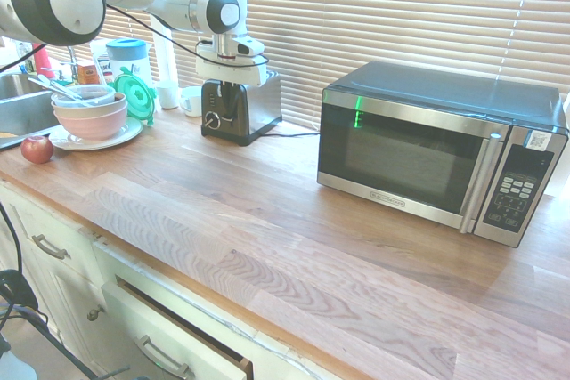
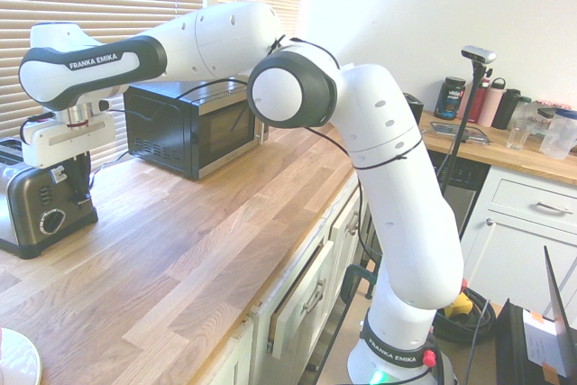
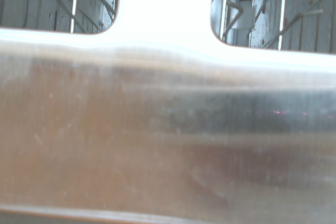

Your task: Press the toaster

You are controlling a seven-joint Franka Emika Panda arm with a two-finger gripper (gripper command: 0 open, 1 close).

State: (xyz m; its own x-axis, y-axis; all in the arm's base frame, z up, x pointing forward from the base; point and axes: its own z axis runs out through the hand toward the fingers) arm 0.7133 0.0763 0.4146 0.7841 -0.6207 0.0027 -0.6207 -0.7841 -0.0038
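The toaster (image 1: 254,106) stands at the back of the wooden counter, with steel sides and a black end panel carrying a round knob (image 1: 212,118). It also sits at the far left edge of the second exterior view, toaster (image 2: 36,209). My gripper (image 1: 223,95) points straight down at the toaster's knob end, fingers shut and right against the top of the black panel, gripper (image 2: 77,176). Whether it touches the lever is hidden. The wrist view looks closely down on the toaster's two slots (image 3: 58,1) and its shiny top.
A large steel-and-black microwave (image 1: 427,153) stands to the right of the toaster. Left of it are stacked bowls (image 1: 89,113) on a plate, a red apple (image 1: 36,149), cups and a sink (image 1: 22,100). A drawer (image 1: 178,331) below the counter edge is slightly open.
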